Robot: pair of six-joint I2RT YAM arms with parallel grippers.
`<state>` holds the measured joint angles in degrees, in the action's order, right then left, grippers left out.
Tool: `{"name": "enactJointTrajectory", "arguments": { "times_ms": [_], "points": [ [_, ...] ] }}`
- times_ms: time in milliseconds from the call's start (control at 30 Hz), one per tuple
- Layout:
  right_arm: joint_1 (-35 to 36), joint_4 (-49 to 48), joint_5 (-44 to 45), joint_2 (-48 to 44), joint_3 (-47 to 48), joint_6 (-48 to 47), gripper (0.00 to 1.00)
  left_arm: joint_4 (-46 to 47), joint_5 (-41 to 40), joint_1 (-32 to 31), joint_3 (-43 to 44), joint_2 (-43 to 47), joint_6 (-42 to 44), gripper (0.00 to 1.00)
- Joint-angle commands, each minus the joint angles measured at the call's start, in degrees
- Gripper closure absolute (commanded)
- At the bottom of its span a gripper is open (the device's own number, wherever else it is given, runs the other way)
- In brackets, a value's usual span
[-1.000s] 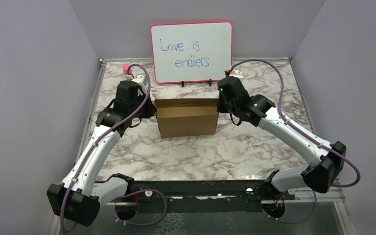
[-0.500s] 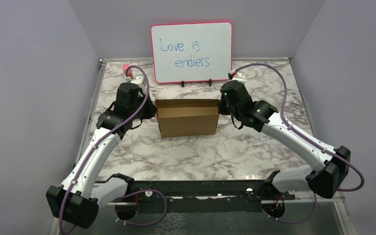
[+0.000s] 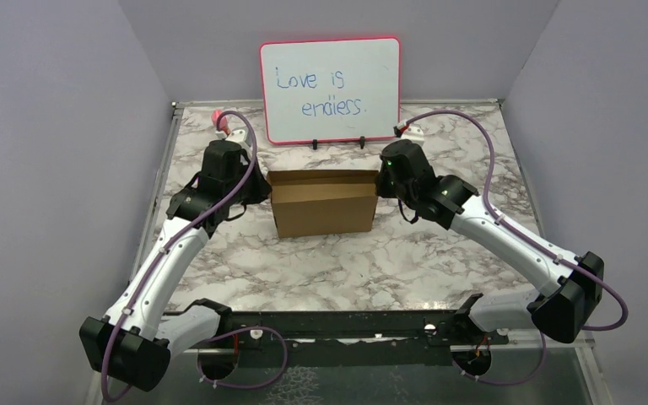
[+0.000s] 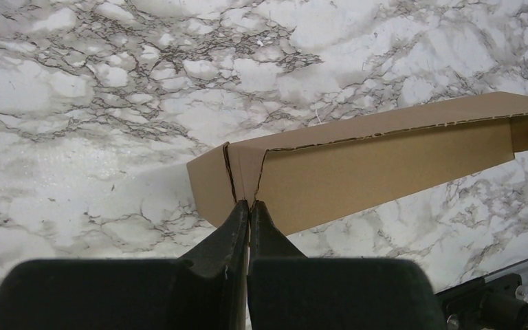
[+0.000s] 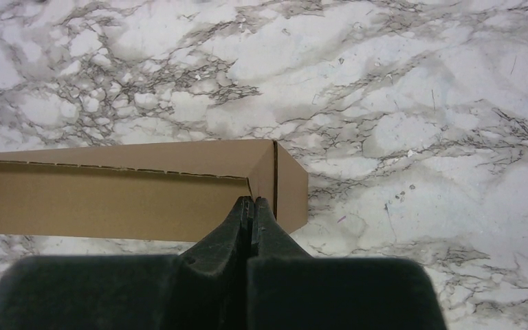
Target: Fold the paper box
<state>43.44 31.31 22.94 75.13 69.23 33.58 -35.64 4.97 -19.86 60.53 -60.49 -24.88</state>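
Note:
The paper box (image 3: 322, 207) is plain brown cardboard standing on edge in the middle of the marble table, its top open. My left gripper (image 3: 260, 187) is at its left end and my right gripper (image 3: 381, 181) at its right end. In the left wrist view the left gripper (image 4: 249, 203) is shut on the thin end wall of the box (image 4: 357, 175). In the right wrist view the right gripper (image 5: 252, 200) is shut on the end wall near the corner of the box (image 5: 110, 199). The box's inside is mostly hidden.
A red-framed whiteboard (image 3: 331, 80) with blue writing stands right behind the box. Purple walls close in the left, right and back. A black rail (image 3: 337, 325) with both arm bases runs along the near edge. Marble table (image 3: 346, 261) lies in front of the box.
My right arm has shifted a little toward me and to the right, its gripper staying at the box's right end. The left arm and the box have barely moved.

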Motion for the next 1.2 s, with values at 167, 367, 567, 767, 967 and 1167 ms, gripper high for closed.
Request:
{"name": "enactJointTrajectory", "arguments": {
  "times_ms": [167,367,567,767,967,1167],
  "points": [
    [0.6,4.1,-5.1,2.3,-3.3,0.8,0.99,2.6,1.7,-1.1,4.2,-0.8,-1.6,1.00],
    [0.6,3.8,-5.4,2.3,-3.4,0.4,0.99,2.6,2.6,-1.1,1.6,-0.6,-2.0,1.00],
    [0.6,3.2,-5.3,2.0,-4.4,0.5,0.99,2.6,1.3,-1.1,-3.0,1.8,-2.1,1.00],
    [0.6,0.2,-4.5,0.1,-7.2,0.4,0.99,3.8,0.4,-1.1,-8.9,4.1,-1.6,1.00],
    [0.6,-2.2,-4.9,-1.3,-9.2,-0.4,0.87,6.7,-0.3,-1.1,-13.7,6.9,-1.7,0.92],
    [0.6,-3.7,-4.9,-6.6,-8.7,-2.5,0.56,6.7,-1.9,-1.1,-11.1,10.8,-2.4,0.52]
  ]
}}
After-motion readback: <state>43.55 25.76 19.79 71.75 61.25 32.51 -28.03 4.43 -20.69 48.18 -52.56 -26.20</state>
